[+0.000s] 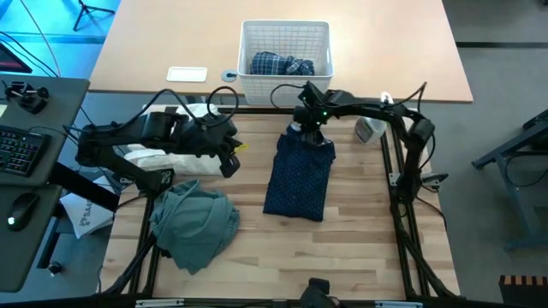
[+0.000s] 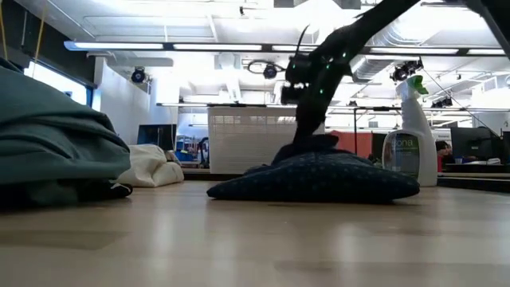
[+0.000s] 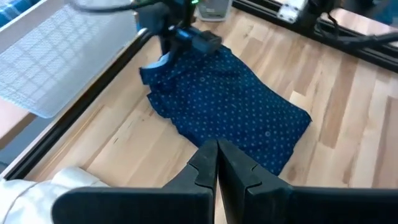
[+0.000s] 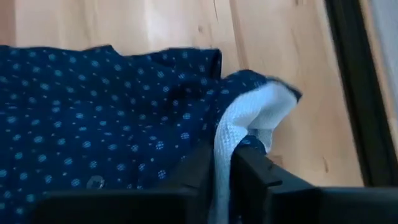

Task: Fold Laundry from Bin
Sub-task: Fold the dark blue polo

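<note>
Shirt [image 1: 298, 175]: flat on table, just before bin [image 1: 285, 53].
Right gripper [image 1: 310, 128]: fingers pinch the shirt's bin-side edge.
Left gripper [image 1: 229, 156]: fingers closed, empty, left of shirt.

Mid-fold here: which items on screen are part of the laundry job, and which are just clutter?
Part of the job:
- navy dotted garment, pinched at its edge by the right gripper
- white lattice plastic bin holding a blue-white plaid shirt
- grey-green crumpled top
- white cloth under the left arm
- left gripper, shut and empty

Lying about:
- spray bottle
- white card
</note>
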### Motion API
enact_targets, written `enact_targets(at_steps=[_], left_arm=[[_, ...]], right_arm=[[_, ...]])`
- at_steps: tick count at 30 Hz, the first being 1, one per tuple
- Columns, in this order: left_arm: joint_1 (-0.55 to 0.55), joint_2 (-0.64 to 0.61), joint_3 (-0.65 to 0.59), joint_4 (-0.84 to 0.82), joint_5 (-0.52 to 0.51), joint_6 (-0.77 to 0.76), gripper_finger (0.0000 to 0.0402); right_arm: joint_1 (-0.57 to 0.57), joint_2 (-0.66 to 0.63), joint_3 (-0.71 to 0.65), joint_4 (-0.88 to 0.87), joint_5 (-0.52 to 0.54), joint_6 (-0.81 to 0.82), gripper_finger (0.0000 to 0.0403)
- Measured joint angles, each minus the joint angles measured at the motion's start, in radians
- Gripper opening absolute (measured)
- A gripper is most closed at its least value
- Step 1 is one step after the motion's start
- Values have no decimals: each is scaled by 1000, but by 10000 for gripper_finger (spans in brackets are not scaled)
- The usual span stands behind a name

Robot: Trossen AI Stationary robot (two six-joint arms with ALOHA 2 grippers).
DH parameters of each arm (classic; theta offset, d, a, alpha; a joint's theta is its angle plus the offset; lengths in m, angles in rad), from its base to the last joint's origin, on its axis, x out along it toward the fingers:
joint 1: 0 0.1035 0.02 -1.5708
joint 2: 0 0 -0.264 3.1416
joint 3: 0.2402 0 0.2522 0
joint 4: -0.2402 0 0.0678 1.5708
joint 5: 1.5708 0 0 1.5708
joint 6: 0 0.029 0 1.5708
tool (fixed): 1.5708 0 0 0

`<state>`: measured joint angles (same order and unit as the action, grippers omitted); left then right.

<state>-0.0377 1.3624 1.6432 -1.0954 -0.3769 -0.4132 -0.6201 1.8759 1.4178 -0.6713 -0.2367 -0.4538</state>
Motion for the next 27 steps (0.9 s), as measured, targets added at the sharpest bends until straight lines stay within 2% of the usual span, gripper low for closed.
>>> enact_targets(at_steps=[4, 7, 10, 12, 14, 17, 18, 21, 23, 24, 25, 27], left_arm=[[7, -1, 0, 0, 19, 15, 0], [7, -1, 0, 0, 19, 23, 0], [8, -1, 0, 0, 27, 50, 0], [18, -1, 0, -2, 29, 66, 0], [36, -1, 0, -9, 29, 70, 0], [68, -1, 0, -9, 28, 103, 0], [75, -1, 0, -8, 29, 114, 0], [92, -1, 0, -9, 36, 139, 0], [98, -1, 0, -8, 37, 139, 0], [99, -1, 0, -7, 37, 138, 0], [101, -1, 0, -7, 37, 138, 0], [104, -1, 0, -7, 37, 138, 0]], right_arm=[[0, 8, 7, -9, -4, 32, 118], [0, -26, 61, -94, 3, 74, 167], [1, -88, 135, -179, 91, 142, 194], [-2, -126, 172, -227, 96, 184, 200], [-5, -168, 184, -244, -14, 217, 197], [-4, -227, 125, -245, -319, 229, 177], [4, -235, 85, -244, -388, 240, 166], [31, -229, -63, -193, -418, 299, 124], [44, -220, -174, -67, -389, 350, 94], [45, -213, -220, 19, -327, 390, 78], [43, -204, -264, 103, -208, 437, 62], [28, -192, -321, 209, 130, 572, 30]])
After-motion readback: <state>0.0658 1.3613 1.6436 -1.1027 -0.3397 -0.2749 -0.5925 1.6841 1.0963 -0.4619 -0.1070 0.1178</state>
